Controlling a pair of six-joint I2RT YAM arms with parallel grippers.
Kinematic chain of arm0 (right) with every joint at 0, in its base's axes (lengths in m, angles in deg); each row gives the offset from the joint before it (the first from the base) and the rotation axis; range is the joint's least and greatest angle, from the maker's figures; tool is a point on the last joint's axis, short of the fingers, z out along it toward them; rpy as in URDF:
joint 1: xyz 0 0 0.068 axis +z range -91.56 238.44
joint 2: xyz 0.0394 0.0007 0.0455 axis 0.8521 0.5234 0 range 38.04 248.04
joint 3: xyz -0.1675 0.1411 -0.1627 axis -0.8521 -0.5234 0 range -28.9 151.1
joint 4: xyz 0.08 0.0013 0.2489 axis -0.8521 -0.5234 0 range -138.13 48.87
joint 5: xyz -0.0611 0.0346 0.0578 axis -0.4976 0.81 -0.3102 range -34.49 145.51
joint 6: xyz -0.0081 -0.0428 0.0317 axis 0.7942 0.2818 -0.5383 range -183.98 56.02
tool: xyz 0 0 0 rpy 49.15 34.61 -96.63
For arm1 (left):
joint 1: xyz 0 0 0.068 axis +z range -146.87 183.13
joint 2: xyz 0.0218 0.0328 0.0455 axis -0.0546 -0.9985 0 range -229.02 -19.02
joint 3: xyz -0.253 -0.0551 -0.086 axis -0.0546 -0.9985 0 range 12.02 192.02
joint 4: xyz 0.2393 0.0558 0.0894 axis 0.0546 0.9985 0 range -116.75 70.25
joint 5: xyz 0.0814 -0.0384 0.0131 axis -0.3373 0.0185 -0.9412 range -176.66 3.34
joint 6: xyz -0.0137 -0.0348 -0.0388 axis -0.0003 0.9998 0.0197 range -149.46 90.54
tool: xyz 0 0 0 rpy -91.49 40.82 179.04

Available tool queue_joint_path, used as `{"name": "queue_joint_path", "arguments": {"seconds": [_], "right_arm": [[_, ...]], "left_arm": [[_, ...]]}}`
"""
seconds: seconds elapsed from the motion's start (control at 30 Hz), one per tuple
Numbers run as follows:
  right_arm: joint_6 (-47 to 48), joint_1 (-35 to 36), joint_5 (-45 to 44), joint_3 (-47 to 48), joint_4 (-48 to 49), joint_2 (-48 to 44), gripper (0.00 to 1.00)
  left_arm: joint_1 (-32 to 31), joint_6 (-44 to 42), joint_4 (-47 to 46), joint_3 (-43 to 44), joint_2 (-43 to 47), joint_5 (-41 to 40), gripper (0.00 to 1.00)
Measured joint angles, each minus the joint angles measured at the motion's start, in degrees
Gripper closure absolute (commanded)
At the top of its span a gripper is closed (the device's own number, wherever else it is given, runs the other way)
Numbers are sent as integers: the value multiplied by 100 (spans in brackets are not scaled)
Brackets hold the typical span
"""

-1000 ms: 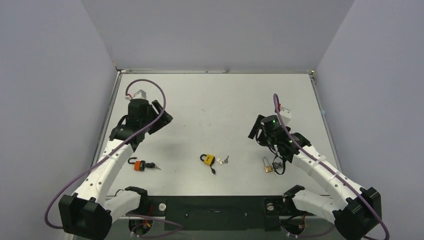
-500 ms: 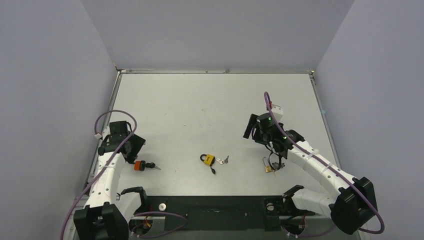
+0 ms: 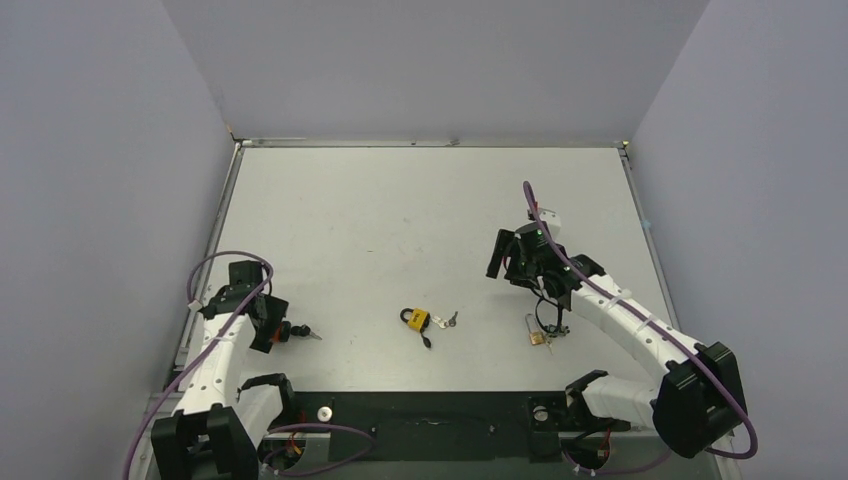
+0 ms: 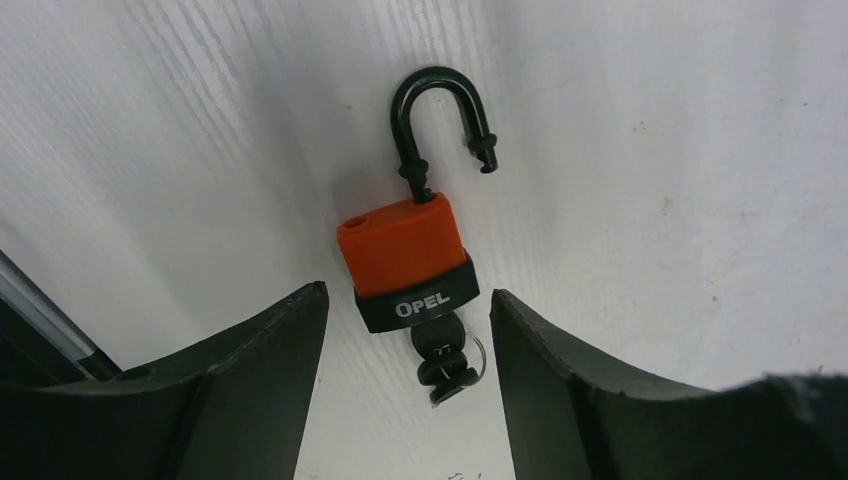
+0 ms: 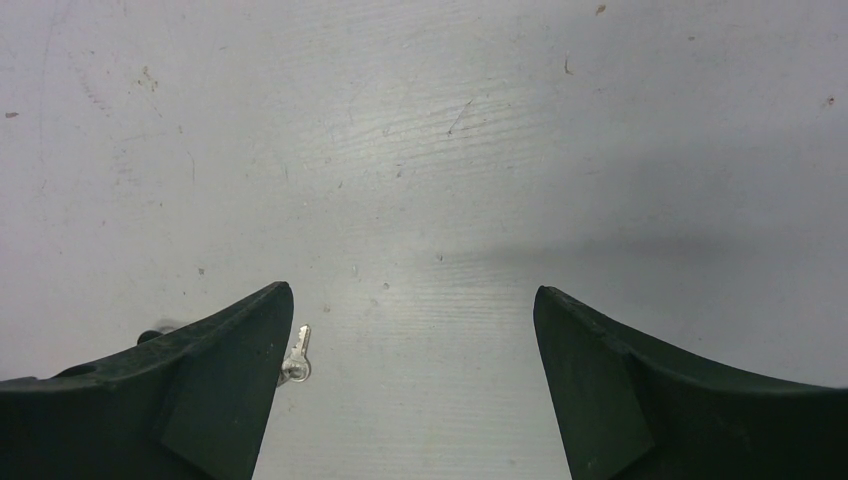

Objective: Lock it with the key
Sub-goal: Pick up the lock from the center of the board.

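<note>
An orange padlock with a black base lies flat on the table, its black shackle swung open. A black-headed key sticks in its bottom, with a spare on a ring. My left gripper is open just above it, and its fingers stand either side of the lock's base and key without touching. In the top view this gripper covers most of the lock and only the key, the black base and a bit of orange show. My right gripper is open over bare table, holding nothing.
A yellow padlock with silver keys lies mid-table near the front. A small brass padlock lies under my right arm. A silver key shows beside the right gripper's left finger. The table's left rail is close to my left arm.
My left arm has swung from the back left down to the front left and now sits over the orange padlock. My right gripper has shifted slightly left.
</note>
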Motion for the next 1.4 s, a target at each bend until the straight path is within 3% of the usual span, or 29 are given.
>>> {"name": "queue_joint_path", "arguments": {"seconds": [0.7,0.87,1.03,1.1,1.2,1.4], "right_arm": [[168,-306,358,-247,61,-42,15],[170,-306,380,-251,66,-72,15],[168,-306,446,-254,90,-72,16],[166,-306,483,-254,98,-72,16],[166,-306,509,-254,96,-76,16],[168,-286,627,-254,122,-323,16]], "left_arm": [[238,232,-916,-398,-560,55,42],[251,238,-1023,-398,-656,55,56],[258,195,-1198,-317,-898,140,63],[258,155,-1220,-262,-1008,188,73],[262,103,-1370,-227,-1091,297,98],[229,-35,-1493,-175,-1117,636,100]]}}
